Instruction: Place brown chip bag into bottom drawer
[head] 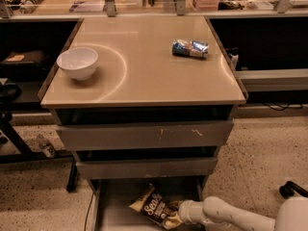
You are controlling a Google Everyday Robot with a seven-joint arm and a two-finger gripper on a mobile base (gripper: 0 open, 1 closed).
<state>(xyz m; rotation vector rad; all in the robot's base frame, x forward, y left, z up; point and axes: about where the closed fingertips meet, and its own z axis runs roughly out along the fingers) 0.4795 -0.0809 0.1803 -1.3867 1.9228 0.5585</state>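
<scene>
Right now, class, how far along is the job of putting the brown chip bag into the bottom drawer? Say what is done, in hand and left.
Done: the lowest grey metal drawer stands pulled out, and the crinkly brown chip bag is inside its tray. In hand: the robot's gripper is at the bag's right end. Left: letting go, if not yet done, and pulling clear.

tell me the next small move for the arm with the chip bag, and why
Probably release the bag and draw the gripper back out. The bag already lies on the bottom drawer floor, with the gripper at its right end, low in the drawer, so only letting go seems left.
</scene>
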